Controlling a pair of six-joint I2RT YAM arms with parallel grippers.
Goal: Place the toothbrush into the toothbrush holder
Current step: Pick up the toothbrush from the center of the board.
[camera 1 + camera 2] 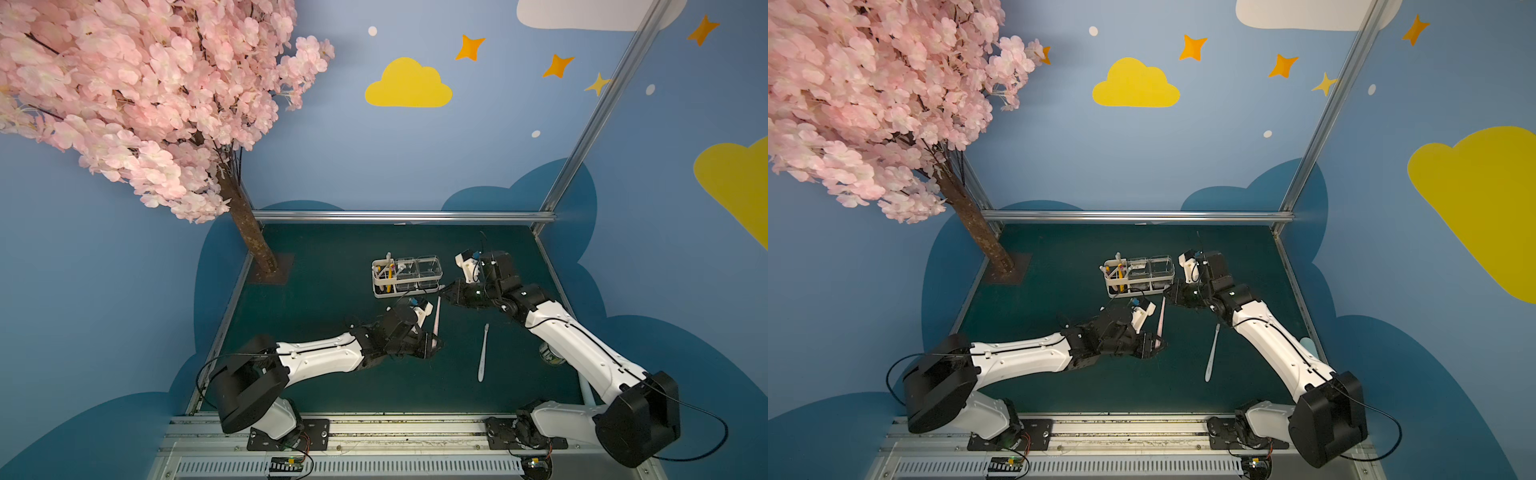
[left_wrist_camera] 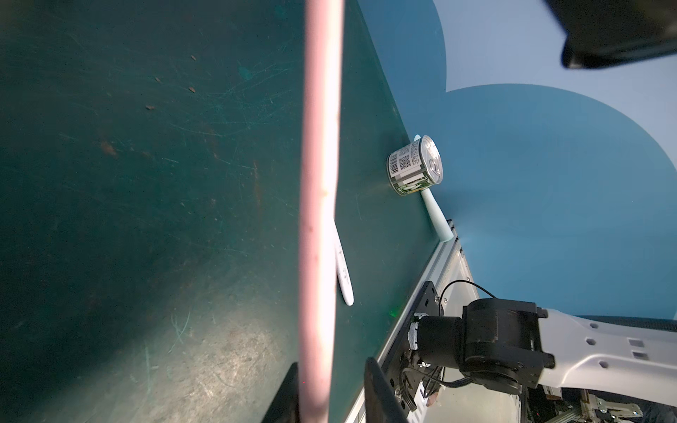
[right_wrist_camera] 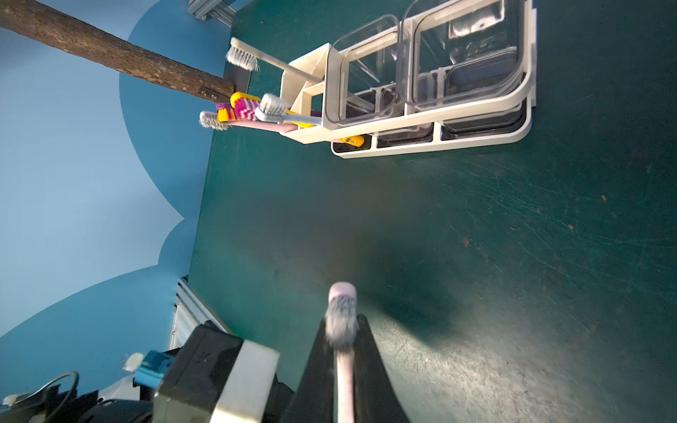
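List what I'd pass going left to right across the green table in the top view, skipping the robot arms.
In a top view: tree trunk → toothbrush holder → pink toothbrush → white toothbrush → can, partly hidden behind an arm.

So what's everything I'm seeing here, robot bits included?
table: one, dark green, under everything.
blossom tree: one, pink, table's back left corner.
toothbrush holder: one, white, mid-table toward the back.
clear cups: two, see-through, in the holder.
toothbrushes in holder: four, cream, yellow-magenta, grey-blue, pink; its slot end.
pink toothbrush: one, pink, spanning both claws.
white toothbrush: one, white, flat on the table, further right.
can: one, silver, labelled, table's right edge.
pale stick: one, mint, by the can; unclear what.
right claw: one, black, shut on the pink toothbrush's bristle end.
left claw: one, black, open around its handle.
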